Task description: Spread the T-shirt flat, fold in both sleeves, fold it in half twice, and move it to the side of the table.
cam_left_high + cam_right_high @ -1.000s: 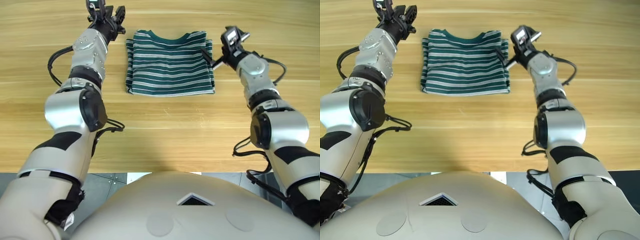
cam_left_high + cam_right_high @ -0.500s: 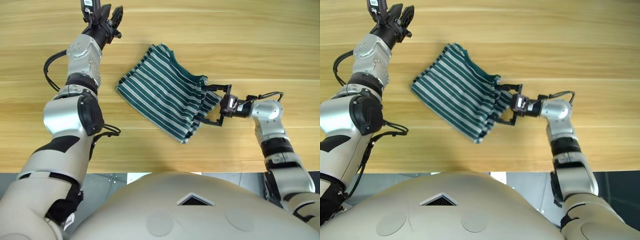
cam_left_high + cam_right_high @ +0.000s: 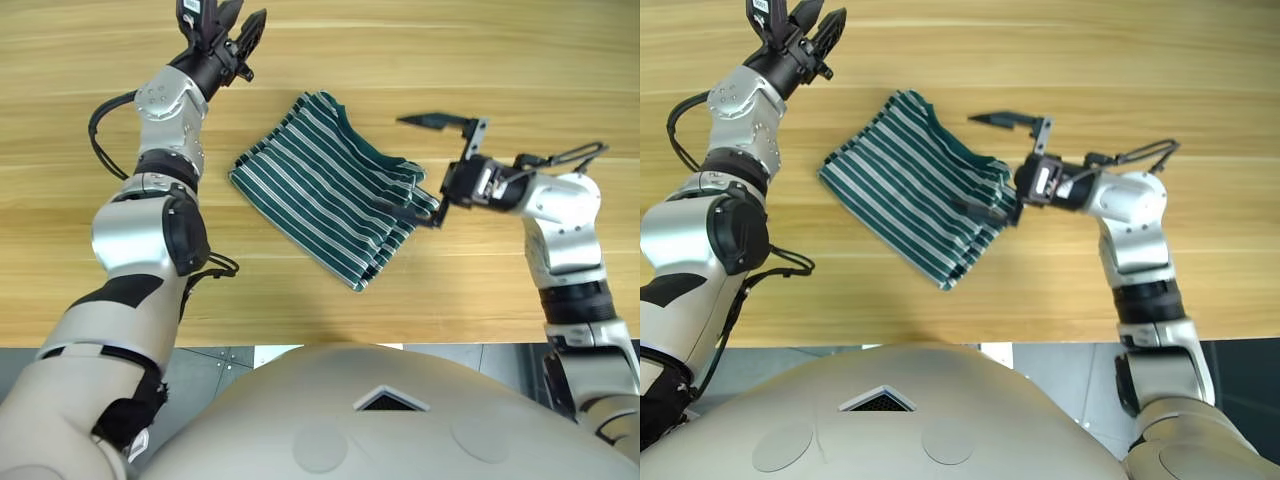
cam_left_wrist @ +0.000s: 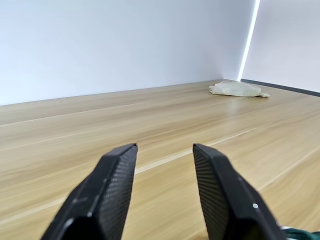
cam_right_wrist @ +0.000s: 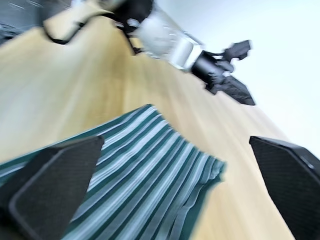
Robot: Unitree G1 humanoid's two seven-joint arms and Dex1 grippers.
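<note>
**Wooden table: folded shirt lying askew, both grippers gaping**

Table (image 3: 500,60) is carrying the folded striped shirt (image 3: 325,185), which is lying skewed near the centre, one corner pointing toward me. I am seeing the right gripper (image 3: 418,171) just beside its right edge, fingers spread wide, one finger at the cloth's edge. Left gripper (image 3: 228,22) is hanging over the far left, well apart from the shirt, fingers apart.

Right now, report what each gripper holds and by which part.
Nothing is held. The right gripper is open wide at the right edge of the T-shirt, not clamped on it; the left gripper is open and empty.
</note>
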